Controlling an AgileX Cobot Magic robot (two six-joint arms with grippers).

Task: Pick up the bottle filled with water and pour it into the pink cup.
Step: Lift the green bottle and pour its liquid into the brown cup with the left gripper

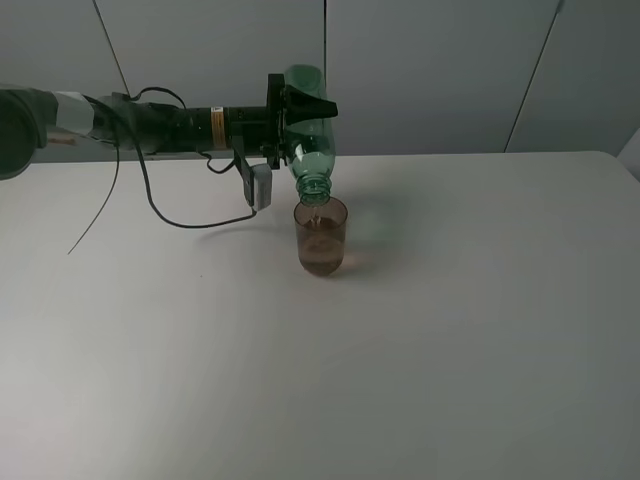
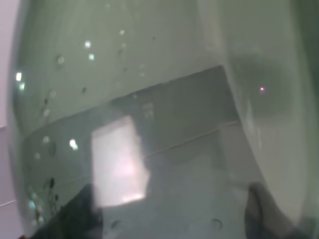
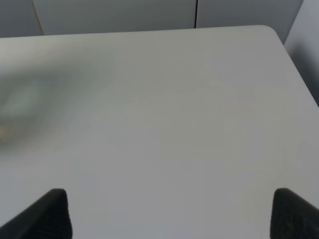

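Left end effector (image 1: 300, 110) pinches the bottle (image 1: 315, 145) at its body. The bottle is upended, long axis near vertical. Its neck hangs below the end effector, mouth just above the pink cup (image 1: 321, 238), which stands partly filled on the surface (image 1: 450, 350). Right end effector (image 3: 172, 211) spread, empty, well apart. Stream faint, hard to make out. Left wrist view shows only blurred bottle wall.

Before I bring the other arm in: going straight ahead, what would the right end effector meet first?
Probably just the bare table; nothing else shows ahead in its wrist view, though depth is unclear.
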